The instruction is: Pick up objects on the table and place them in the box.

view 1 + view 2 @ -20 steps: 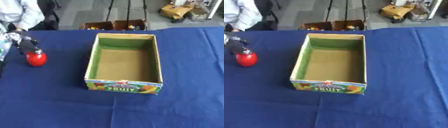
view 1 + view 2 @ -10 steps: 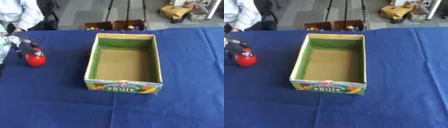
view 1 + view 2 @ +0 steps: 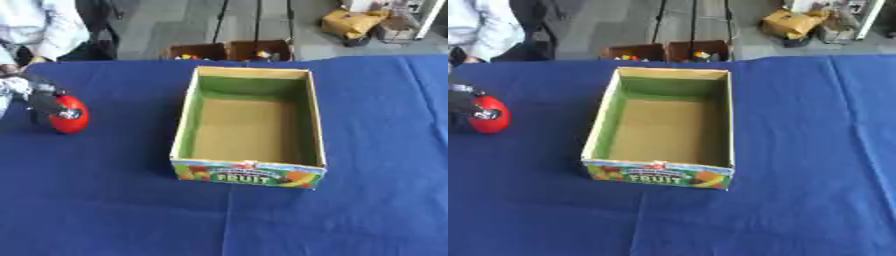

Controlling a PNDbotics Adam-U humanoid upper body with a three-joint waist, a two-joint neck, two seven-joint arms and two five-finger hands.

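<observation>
Round red object [image 3: 70,115], glossy, at far left on the blue tabletop [image 3: 122,200], black fingers [image 3: 44,101] curled over its left side. Open cardboard box [image 3: 251,170] at centre, upright, long axis near to far, green inner walls, brown floor, "FRUIT" printed on near face.

Matt cardboard box [image 3: 249,170], glossy red object [image 3: 68,115], blue cloth table [image 3: 114,200]

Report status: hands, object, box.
Left hand curled on red object, left of box. Right hand out of view. Box empty, path clear.
</observation>
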